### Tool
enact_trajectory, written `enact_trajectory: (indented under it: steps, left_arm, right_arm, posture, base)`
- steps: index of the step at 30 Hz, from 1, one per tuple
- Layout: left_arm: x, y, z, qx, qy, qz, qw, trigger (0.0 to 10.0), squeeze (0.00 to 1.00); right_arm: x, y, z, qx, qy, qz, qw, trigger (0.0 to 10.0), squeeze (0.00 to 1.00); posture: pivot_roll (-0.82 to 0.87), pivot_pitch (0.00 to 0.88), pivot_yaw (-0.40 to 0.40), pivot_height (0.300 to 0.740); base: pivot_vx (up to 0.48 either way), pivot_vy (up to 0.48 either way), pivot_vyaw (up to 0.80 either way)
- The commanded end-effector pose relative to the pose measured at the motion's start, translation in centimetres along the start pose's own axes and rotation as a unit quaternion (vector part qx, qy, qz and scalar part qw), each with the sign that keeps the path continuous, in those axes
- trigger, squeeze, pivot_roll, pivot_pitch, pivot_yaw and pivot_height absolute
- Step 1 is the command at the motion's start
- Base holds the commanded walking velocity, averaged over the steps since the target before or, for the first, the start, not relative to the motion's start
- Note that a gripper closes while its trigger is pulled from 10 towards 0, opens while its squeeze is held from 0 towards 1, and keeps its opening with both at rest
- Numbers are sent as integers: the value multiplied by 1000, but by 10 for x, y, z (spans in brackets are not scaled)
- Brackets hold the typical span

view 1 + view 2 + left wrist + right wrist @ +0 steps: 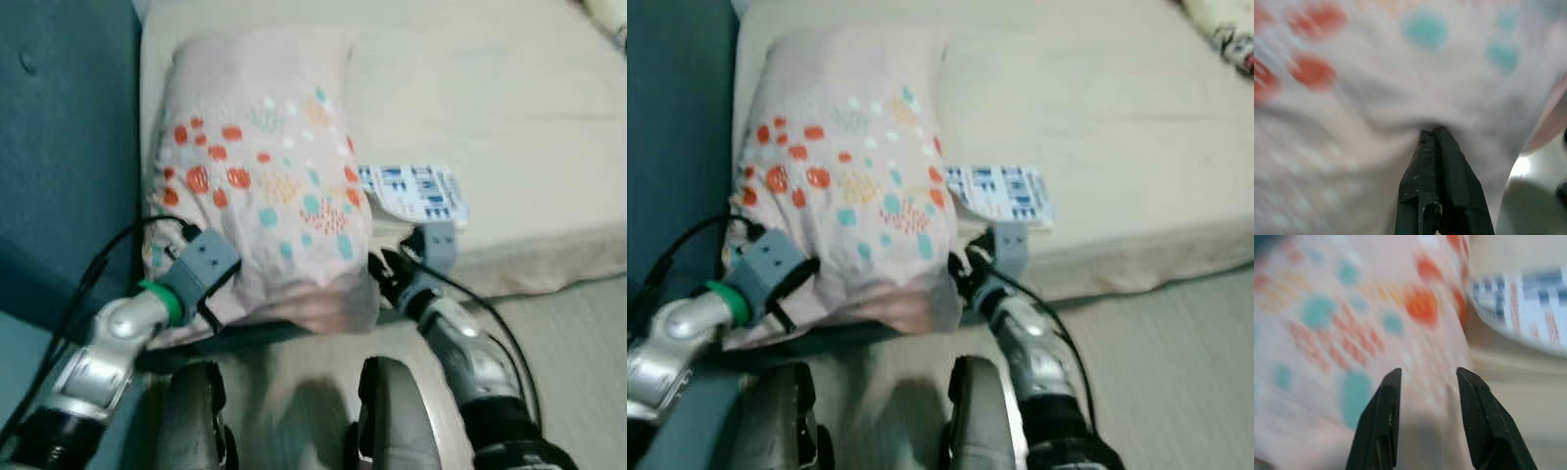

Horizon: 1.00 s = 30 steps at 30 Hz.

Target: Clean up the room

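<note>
The step in hand looks like setting the spotted pillow [260, 186] at the head of the bed [509, 108], against the teal headboard [59, 147] that runs along the pillow's left side. The pillow lies on the mattress with its near end hanging over the bed's edge. The left tool [1436, 147] has its fingers pressed together, pressing against the pillowcase at the pillow's near corner. The right tool [1425, 396], fingers apart, reaches around the opposite near edge without clamping. Just beside the pillow lies a blue-and-white patterned item [416, 193]. Next, I judge, the pillow needs pushing fully onto the cream sheet. Pale floor [568, 323] runs beside the bed.
</note>
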<state>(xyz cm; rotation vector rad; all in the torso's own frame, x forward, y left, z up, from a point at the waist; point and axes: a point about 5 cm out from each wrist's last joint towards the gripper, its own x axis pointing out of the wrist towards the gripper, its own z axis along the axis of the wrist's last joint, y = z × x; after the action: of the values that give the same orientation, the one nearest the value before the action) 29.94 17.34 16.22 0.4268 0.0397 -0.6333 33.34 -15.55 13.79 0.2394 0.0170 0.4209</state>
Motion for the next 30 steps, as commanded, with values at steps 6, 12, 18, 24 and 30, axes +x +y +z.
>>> enact_trajectory:
  steps: [6,12,18,24,30]
  left_arm:
    - [-26,1,43,-30,-84,-62,994,10000,0]
    - [-4,-5,66,-78,-155,22,985,10000,0]
    - [34,-17,61,-78,-156,132,976,10000,0]
    - [53,-30,65,-118,-152,160,968,10000,0]
    - [54,-28,63,-116,-145,156,970,10000,0]
  right_arm:
    - [-17,7,22,1,-50,46,998,10000,0]
    - [-15,13,33,-6,-104,1,995,10000,0]
    - [-9,7,19,-53,-98,-88,990,10000,0]
    - [-15,0,4,-80,-95,-144,982,10000,0]
    - [-15,-2,6,-84,-98,-146,981,10000,0]
  posture:
    - [37,149,28,576]
    - [13,112,15,576]
    - [-6,71,0,580]
    - [-17,20,-8,602]
    - [-16,5,-6,625]
  base:
    - [0,0,0]
    - [0,0,0]
    - [0,0,0]
    - [0,0,0]
    - [0,0,0]
